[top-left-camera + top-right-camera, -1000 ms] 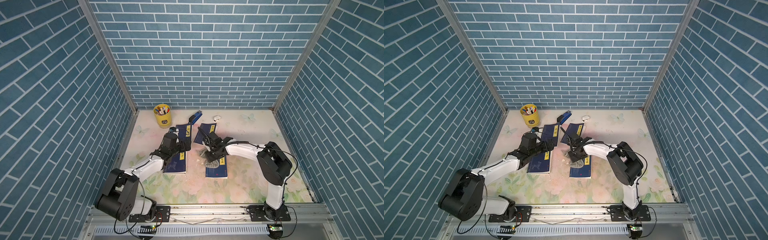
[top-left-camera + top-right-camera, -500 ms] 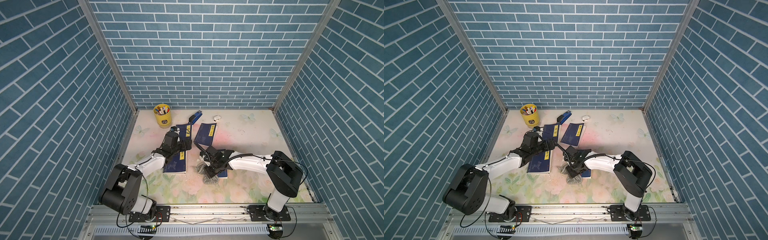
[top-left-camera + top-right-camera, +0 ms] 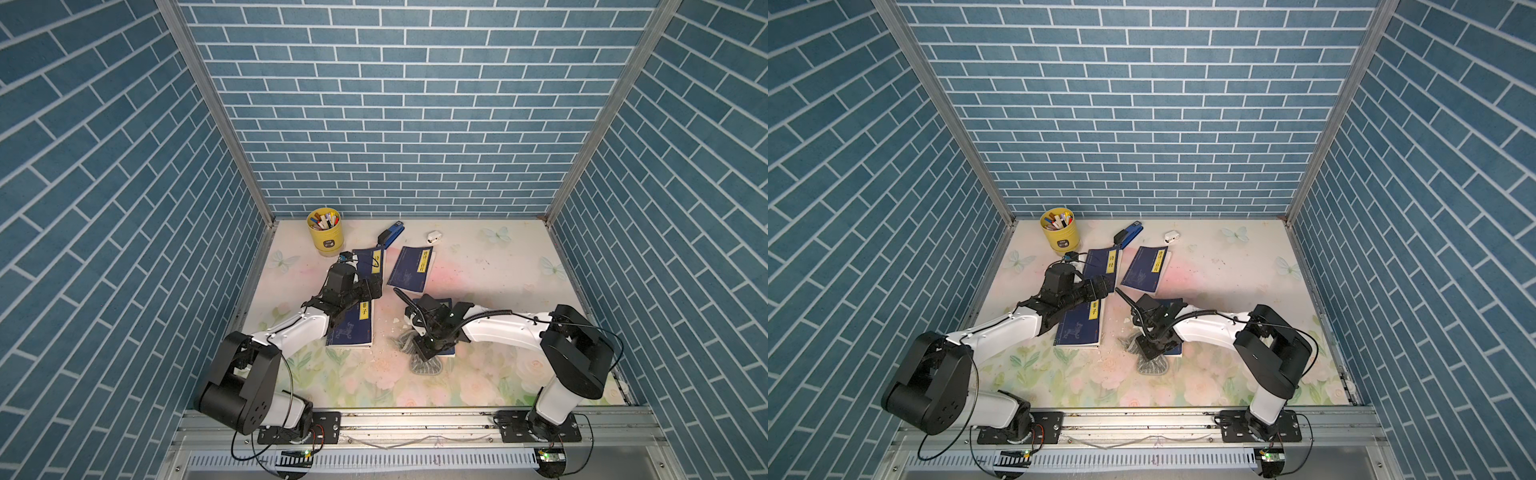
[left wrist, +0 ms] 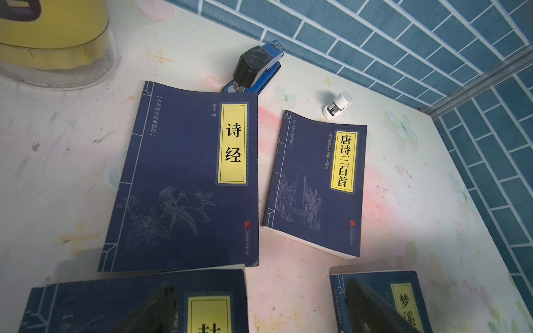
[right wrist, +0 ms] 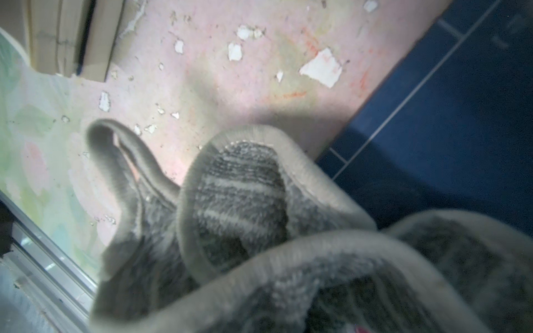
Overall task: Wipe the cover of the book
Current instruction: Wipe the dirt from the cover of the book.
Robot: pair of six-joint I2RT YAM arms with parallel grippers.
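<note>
My right claw (image 3: pixel 428 352) clamped shut on grey cloth (image 3: pixel 424 365) at near edge of book (image 5: pixel 461 115); cloth spills onto table (image 3: pixel 478 266). Left of book: my left claw (image 3: pixel 372 286) spread wide over second book (image 3: pixel 353 330). Beyond book: stapler (image 3: pixel 390 233), yellow cup (image 3: pixel 325 235).

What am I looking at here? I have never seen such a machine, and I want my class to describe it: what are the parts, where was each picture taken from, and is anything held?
These are two white-and-black robot arms fixed to a rail along the front. Two pictures look down on the whole scene from above; the other two come from a camera on each arm's wrist. On the flowered table lie four dark blue books, a yellow cup of pens, a blue stapler and a small white object. The right arm's fingers are shut on a grey striped cloth, at the edge of one book. The left arm's fingers are open and hold nothing.
</note>
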